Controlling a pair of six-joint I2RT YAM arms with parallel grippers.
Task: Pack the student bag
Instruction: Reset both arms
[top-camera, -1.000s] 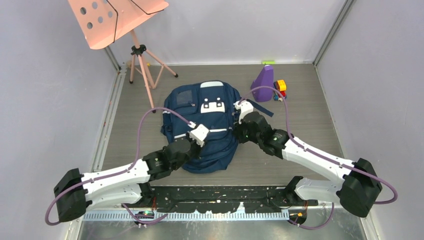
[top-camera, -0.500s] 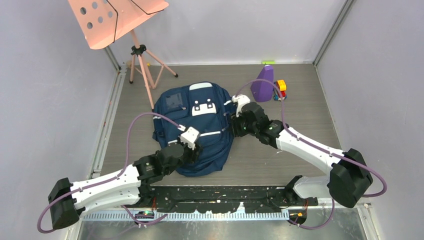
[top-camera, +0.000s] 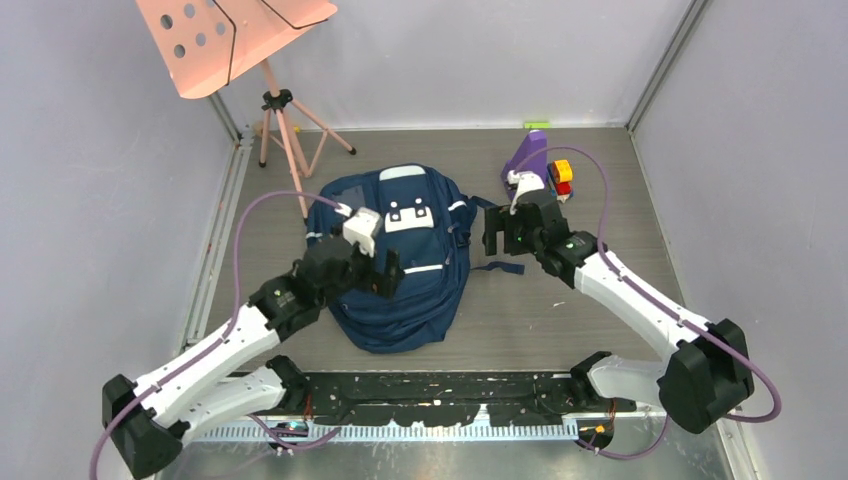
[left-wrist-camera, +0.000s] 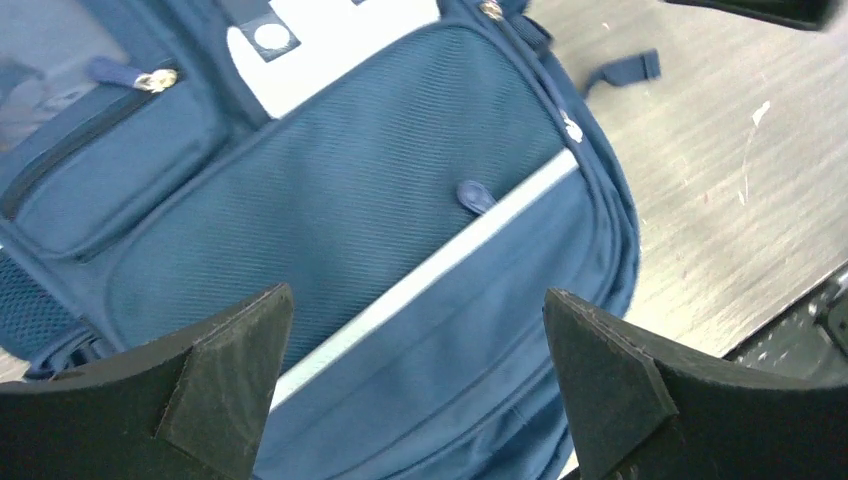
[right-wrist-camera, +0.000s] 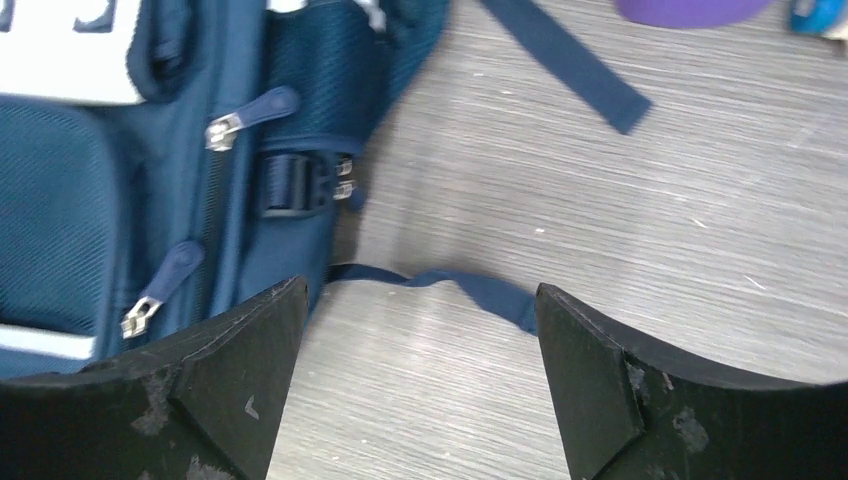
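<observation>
While the bag (top-camera: 410, 310) lies flat on the tabletop (top-camera: 650, 220), front side up and its top toward the far wall, both arms hover over it with nothing held. The left gripper (left-wrist-camera: 415, 300) is wide open above the bag's lower front panel. Between its fingers a white stripe (left-wrist-camera: 470, 247) crosses the panel at a slant, and a small zip pull (left-wrist-camera: 476, 195) sits just above that stripe. The right gripper (right-wrist-camera: 420, 290) is also spread wide, over the bag's right edge, with bare wood showing between its fingers. Below it a thin strap (right-wrist-camera: 490, 292) trails from the bag across the tabletop, and a buckle (right-wrist-camera: 295, 185) shows on the bag's side. A wider strap (right-wrist-camera: 560, 60) lies flat farther out. A white patch (top-camera: 410, 218) marks the bag's upper front. At the far right stand a purple object (top-camera: 528, 160) and a small yellow and red toy (top-camera: 562, 172), apart from the bag. A pink music stand (top-camera: 220, 35) stands at the far left corner.
</observation>
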